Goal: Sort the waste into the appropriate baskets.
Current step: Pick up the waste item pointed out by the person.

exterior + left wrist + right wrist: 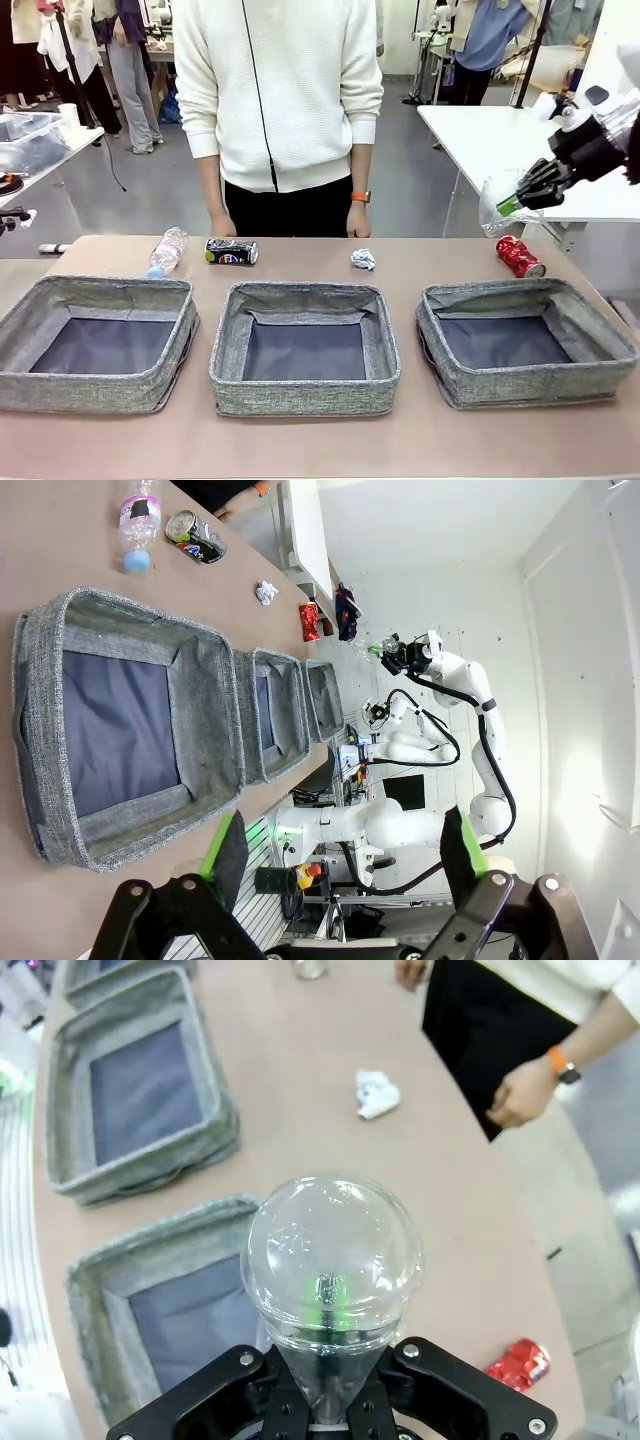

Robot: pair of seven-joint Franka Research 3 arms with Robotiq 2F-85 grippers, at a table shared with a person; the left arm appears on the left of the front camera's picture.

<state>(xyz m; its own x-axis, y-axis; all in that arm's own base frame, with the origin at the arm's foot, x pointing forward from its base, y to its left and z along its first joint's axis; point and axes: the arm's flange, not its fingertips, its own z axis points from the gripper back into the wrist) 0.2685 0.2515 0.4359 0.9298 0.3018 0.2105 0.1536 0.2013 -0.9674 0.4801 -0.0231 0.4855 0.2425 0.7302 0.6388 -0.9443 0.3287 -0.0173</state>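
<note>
While the right gripper [522, 195] hangs in the air over the right end of the table [420, 445], we note its jaws closed on a clear plastic bag [490, 208]. In the right wrist view the bag's rounded body points away from the camera, down toward the tabletop. The held bag is off the table, above the red can [520, 257], which lies on its side just beyond the far rim of the right basket [520, 291].

Left gripper [345, 820]: jaws spread wide, nothing between the green pads (its wrist view looks along the row of baskets from the left end).

Three baskets stand side by side along the near half of the table, dark bottoms showing: left basket [95, 287], middle basket [305, 293], right basket.

Litter in a row beyond them:
- bottle [167, 251], lying down, blue cap toward the left basket;
- dark can [231, 251], on its side just beside that bottle;
- paper ball [363, 259], beyond the middle basket's far right corner.

A person [280, 100] stands at the far edge, behind the dark can and paper ball.
</note>
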